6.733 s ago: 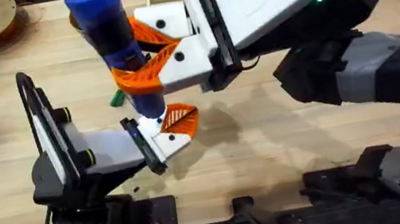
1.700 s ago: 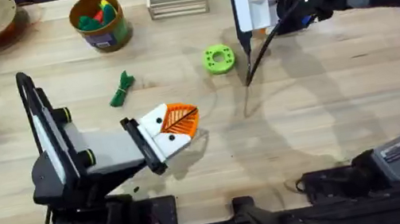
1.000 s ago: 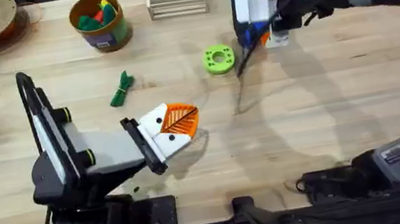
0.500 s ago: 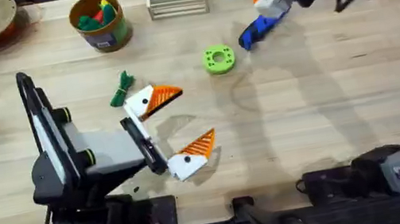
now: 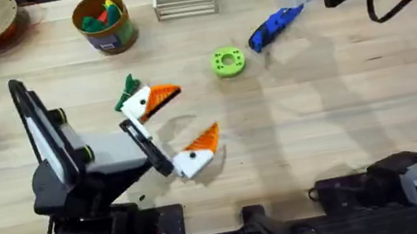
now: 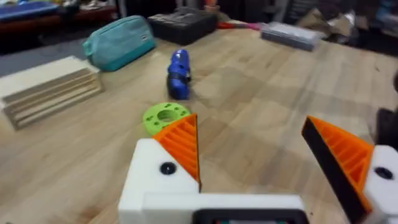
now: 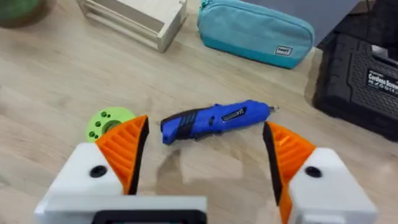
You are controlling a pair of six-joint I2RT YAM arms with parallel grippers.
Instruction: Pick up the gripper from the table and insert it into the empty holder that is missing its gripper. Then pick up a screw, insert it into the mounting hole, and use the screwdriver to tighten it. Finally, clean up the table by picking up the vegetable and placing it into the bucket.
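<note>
- The black case (image 7: 364, 78) is showing white lettering, partly readable as "Cordless Screw…".
- The teal pouch (image 7: 255, 31) is wearing a small white tag, its print too small to read.
- The screwdriver (image 7: 214, 119) is bearing an illegible label.

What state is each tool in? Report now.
Left tool: open, holding nothing.
Right tool: open, holding nothing; the screwdriver lies on the table.

The blue screwdriver (image 7: 214, 120) is lying flat between the right pincer's (image 7: 205, 155) spread fingers; the green vegetable (image 5: 128, 90) is lying beside the left pincer (image 5: 177, 120).
</note>
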